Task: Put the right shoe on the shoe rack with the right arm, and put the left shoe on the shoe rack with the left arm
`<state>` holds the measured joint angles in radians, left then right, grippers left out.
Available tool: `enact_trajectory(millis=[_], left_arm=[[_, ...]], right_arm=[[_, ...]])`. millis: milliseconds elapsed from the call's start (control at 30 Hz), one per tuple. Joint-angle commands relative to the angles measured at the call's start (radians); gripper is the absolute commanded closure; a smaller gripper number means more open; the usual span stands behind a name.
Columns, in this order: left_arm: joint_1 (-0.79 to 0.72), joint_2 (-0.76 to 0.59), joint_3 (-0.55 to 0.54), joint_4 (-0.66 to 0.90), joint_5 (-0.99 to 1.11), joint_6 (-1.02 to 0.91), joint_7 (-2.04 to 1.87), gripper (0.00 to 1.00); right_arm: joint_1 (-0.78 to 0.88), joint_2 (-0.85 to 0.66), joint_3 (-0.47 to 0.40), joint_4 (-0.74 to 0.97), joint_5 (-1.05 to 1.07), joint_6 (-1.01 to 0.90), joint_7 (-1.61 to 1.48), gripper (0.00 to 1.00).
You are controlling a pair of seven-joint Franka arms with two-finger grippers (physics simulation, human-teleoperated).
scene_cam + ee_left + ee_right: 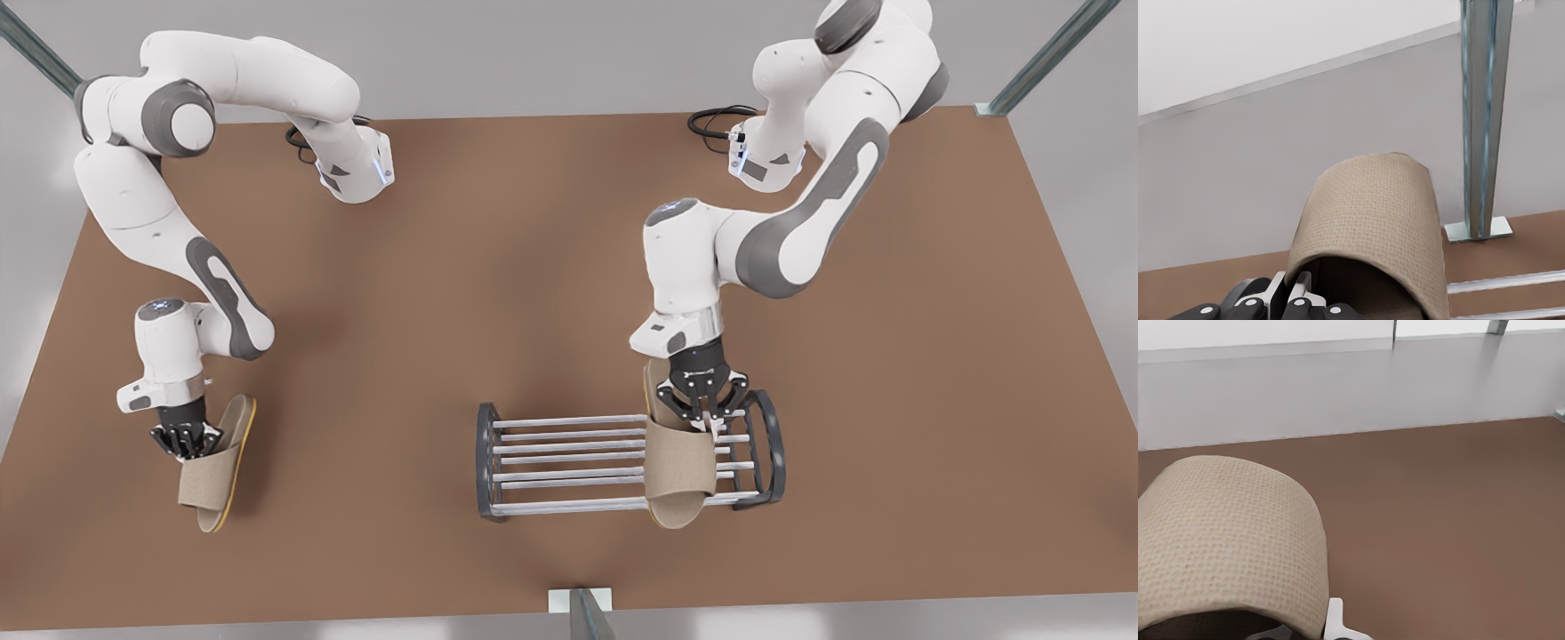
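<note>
On the front view's left, near the brown table's (400,356) left edge and toward its near corner, the right gripper (187,440) points down with its fingers pressed together on the rear rim of the right shoe's (213,476) woven strap. This beige slipper is tipped onto its side so that the yellowish edge of its sole shows; whether it touches the tabletop cannot be told. The right wrist view shows the same strap (1225,540) arched over bare table. The shoe rack (569,507) stands toward the middle of the table's near edge, well apart from that shoe, its silver bars running between two dark arched end frames. At the rack's end on the front view's right, the left gripper (707,413) pinches the strap edge of the left shoe (680,462), which lies across the bars with its toe reaching past the nearest bar. In the left wrist view the strap (1371,220) sits beside two rack bars (1505,285), with a metal post (1481,120) standing beyond.
</note>
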<state>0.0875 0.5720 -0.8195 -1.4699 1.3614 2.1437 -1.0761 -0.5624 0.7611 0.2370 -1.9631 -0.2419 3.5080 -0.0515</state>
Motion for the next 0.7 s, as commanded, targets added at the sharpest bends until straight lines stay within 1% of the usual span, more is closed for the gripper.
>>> enact_trajectory(millis=[0,33,67,133,167,200,233,267,300,333,367,400,433,467,500,533,567,600,667], left_arm=[[0.014,-0.006,0.000,-0.021,0.073,0.007,-0.122,0.76],[0.005,0.000,0.000,-0.020,0.073,0.005,-0.128,0.76],[-0.005,0.005,0.002,-0.023,0.081,0.002,-0.131,0.76],[-0.014,0.006,0.002,-0.052,0.140,-0.004,-0.134,0.76],[-0.014,0.005,0.002,-0.067,0.159,-0.010,-0.134,0.76],[-0.038,0.006,0.002,-0.070,0.163,-0.048,-0.136,0.76],[-0.038,0.008,0.002,-0.093,0.231,-0.059,-0.136,0.76],[-0.034,0.009,0.002,-0.096,0.265,-0.059,-0.134,0.76],[-0.038,0.009,0.016,-0.102,0.277,-0.061,-0.134,0.76],[-0.037,0.009,0.016,-0.104,0.277,-0.064,-0.134,0.76],[-0.041,0.009,0.016,-0.110,0.277,-0.079,-0.136,0.76],[-0.052,0.022,0.016,-0.109,0.278,-0.107,-0.139,0.76],[-0.054,0.025,0.016,-0.109,0.285,-0.108,-0.139,0.76],[-0.054,0.028,0.016,-0.110,0.295,-0.110,-0.139,0.76],[-0.052,0.029,0.017,-0.110,0.318,-0.123,-0.139,0.76],[-0.049,0.037,0.017,-0.121,0.350,-0.139,-0.139,0.76],[-0.038,0.042,0.017,-0.138,0.383,-0.145,-0.142,0.76],[-0.037,0.042,0.017,-0.147,0.383,-0.145,-0.157,0.76],[-0.031,0.037,0.019,-0.181,0.390,-0.148,-0.179,0.76]], right_arm=[[-0.001,-0.009,0.010,0.003,0.003,-0.007,0.144,0.79],[-0.001,-0.023,0.016,0.003,0.003,-0.012,0.171,0.79],[-0.001,-0.060,0.016,0.001,0.004,-0.064,0.179,0.79],[-0.001,-0.152,0.039,0.023,0.004,-0.262,0.222,0.79],[-0.002,-0.196,0.051,0.061,0.004,-0.389,0.225,0.79],[-0.001,-0.218,0.064,0.107,0.004,-0.475,0.248,0.79],[-0.004,-0.247,0.091,0.162,0.009,-0.598,0.260,0.79],[-0.028,-0.256,0.126,0.211,0.012,-0.664,0.266,0.79],[-0.065,-0.258,0.185,0.311,0.012,-0.796,0.266,0.79],[-0.079,-0.256,0.203,0.398,0.012,-0.918,0.262,0.79],[-0.089,-0.256,0.205,0.443,0.012,-0.980,0.262,0.79],[-0.134,-0.281,0.240,0.446,0.012,-1.020,0.262,0.79],[-0.212,-0.298,0.289,0.437,0.013,-1.037,0.257,0.79],[-0.252,-0.292,0.326,0.444,0.012,-1.060,0.257,0.79],[-0.275,-0.299,0.324,0.448,0.009,-1.066,0.257,0.79],[-0.294,-0.319,0.327,0.458,0.009,-1.124,0.252,0.79],[-0.294,-0.339,0.334,0.452,0.010,-1.133,0.252,0.79],[-0.278,-0.364,0.347,0.458,0.009,-1.182,0.262,0.79],[-0.272,-0.378,0.410,0.458,0.007,-1.227,0.291,0.79]])
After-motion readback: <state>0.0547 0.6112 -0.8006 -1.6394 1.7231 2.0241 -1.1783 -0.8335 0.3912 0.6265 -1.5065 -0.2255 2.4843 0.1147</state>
